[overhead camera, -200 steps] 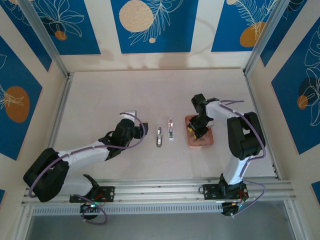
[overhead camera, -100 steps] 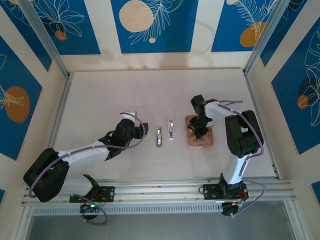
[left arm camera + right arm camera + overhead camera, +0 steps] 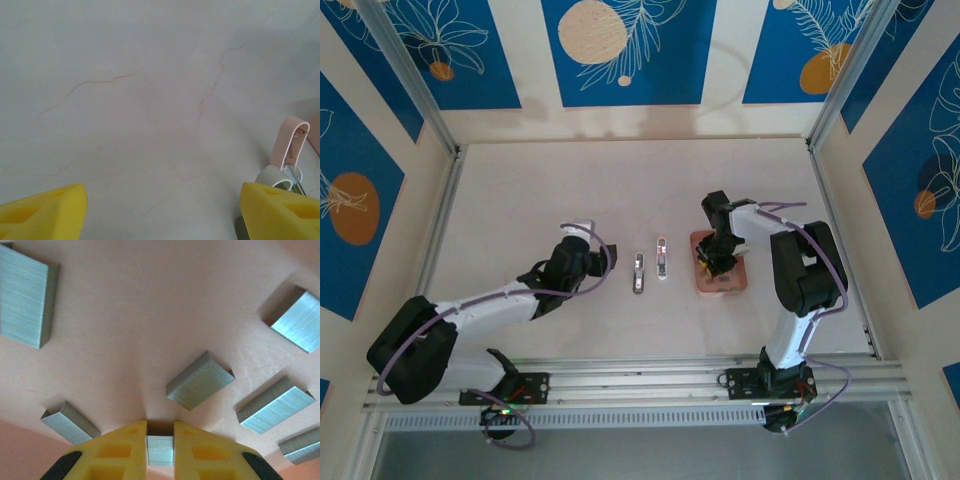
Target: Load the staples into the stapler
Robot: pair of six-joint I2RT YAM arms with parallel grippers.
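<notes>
Bright, even light throughout; short soft shadows beside the staples (image 3: 200, 381); left pincer (image 3: 160, 212) tips slightly soft-focused

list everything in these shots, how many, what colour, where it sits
staple blocks: seven in the right wrist view, silvery-grey, six lying on the tray, one pinched between yellow fingers
tray: one, salmon-pink, on the table right of centre
stapler: one, grey-silver, narrow, table centre
narrow piece: one, pale pink-white, just right of the stapler, apart from it
table: one, pale with faint veins
wall panels: several, blue with leaf prints, around the table
left gripper: one, yellow fingers, open, over bare table left of the stapler
right gripper: one, yellow fingers, shut on one staple block over the tray
</notes>
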